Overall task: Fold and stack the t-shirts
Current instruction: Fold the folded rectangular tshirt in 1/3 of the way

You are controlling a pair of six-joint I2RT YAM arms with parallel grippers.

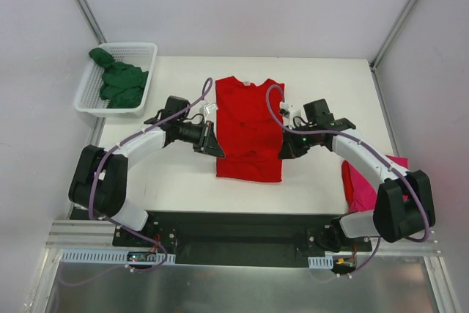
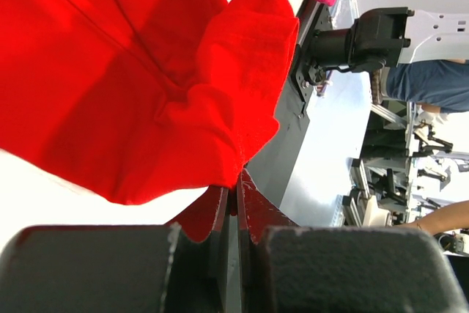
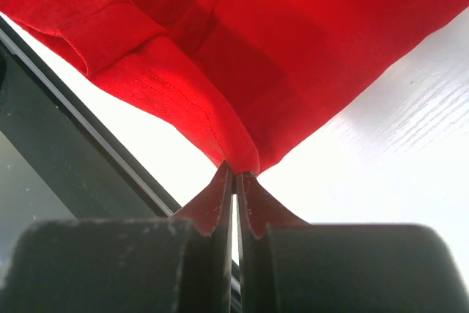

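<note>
The red t-shirt [image 1: 249, 126] lies on the white table, its sides folded in to make a narrow strip with the collar at the far end. My left gripper [image 1: 218, 150] is shut on the shirt's left edge near the hem, and the cloth [image 2: 139, 86] is pinched between the tips [image 2: 238, 181]. My right gripper [image 1: 284, 153] is shut on the right edge at the same height, where a fold of red cloth [image 3: 293, 49] runs into its tips [image 3: 236, 175]. A dark green t-shirt [image 1: 121, 84] is bunched in the basket. A magenta-pink t-shirt [image 1: 366, 185] lies folded at the table's right near edge.
The white mesh basket [image 1: 143, 48] stands off the table's far left corner. A black base plate [image 1: 242, 229] runs along the near edge between the arm bases. Grey walls and metal posts close in the sides and back.
</note>
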